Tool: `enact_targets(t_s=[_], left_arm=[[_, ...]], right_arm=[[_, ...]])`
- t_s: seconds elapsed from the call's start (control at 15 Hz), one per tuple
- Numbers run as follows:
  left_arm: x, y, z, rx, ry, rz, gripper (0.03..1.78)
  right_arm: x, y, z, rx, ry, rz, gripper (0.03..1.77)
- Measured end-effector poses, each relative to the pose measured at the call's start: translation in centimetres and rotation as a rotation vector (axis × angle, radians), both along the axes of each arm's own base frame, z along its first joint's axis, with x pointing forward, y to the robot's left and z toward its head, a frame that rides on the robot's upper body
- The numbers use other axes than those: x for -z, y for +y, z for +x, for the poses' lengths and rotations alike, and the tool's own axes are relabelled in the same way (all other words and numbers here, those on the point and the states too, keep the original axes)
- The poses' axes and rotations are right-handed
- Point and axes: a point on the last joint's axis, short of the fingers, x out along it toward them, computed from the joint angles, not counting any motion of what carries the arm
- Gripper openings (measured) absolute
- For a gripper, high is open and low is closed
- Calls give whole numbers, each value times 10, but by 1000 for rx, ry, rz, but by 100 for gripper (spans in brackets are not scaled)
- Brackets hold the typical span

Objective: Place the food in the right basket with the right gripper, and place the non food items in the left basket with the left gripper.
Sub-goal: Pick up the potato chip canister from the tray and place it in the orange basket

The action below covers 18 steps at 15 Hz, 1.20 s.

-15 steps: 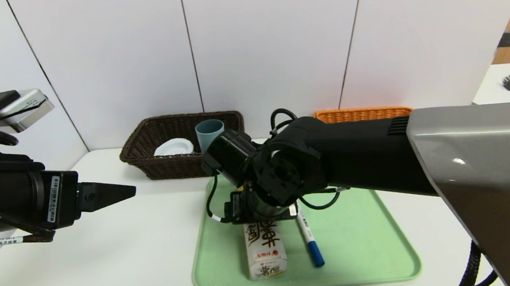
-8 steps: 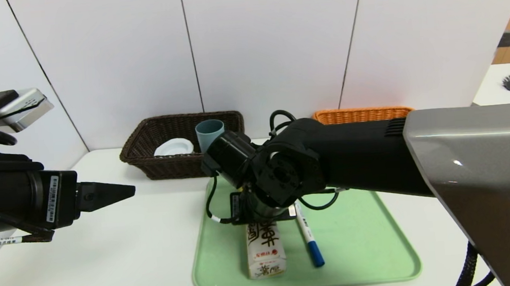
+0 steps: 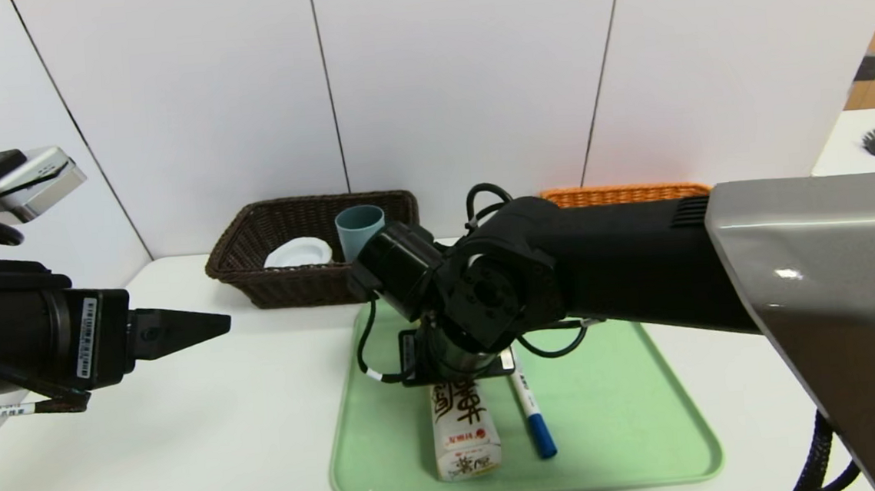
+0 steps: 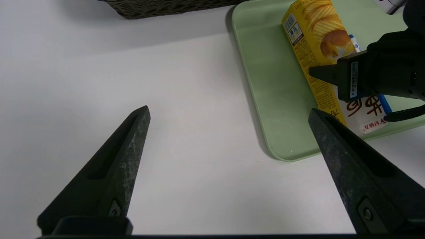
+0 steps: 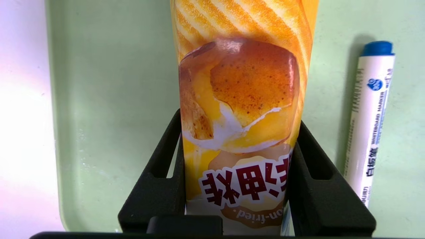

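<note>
The black right gripper (image 5: 237, 132) is closed on the long yellow and white rectangular carton (image 5: 240, 99), its 2 fingers against the 2 sides. The carton is above the green plastic tray (image 3: 611, 410), near the white marker with blue cap (image 3: 534, 416); whether it touches the tray, I cannot tell. The black left gripper (image 4: 229, 113) is wide open over the white table (image 4: 199, 186), holding nothing.

Snack carton under the right end effector

The right end effector (image 4: 323, 73) meets the yellow-and-white carton (image 4: 318, 49) on the green tray (image 4: 275, 83); its grip is hard to make out here. A marker (image 4: 385, 103) peeks out beside the carton. The left end effector (image 4: 229, 111) stands wide open above the white desk (image 4: 199, 186), near a dark woven basket (image 4: 159, 7).
</note>
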Motion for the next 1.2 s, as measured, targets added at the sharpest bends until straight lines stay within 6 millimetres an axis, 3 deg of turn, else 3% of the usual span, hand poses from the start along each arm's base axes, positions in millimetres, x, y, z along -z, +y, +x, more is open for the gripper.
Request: enact_targets(t_s=[0.53,0.8,1.2], left_arm=[[0,0,0,-1,0,1,169],[1,0,1,1,7,6,169],[4,-2,4,7,26,16,169]], right_arm=[[-23,-12,-7,-4,-38,-9,81],[-56,-24,-12,10,-126,48,81],[-109,-73,16,177,-311,217,81]])
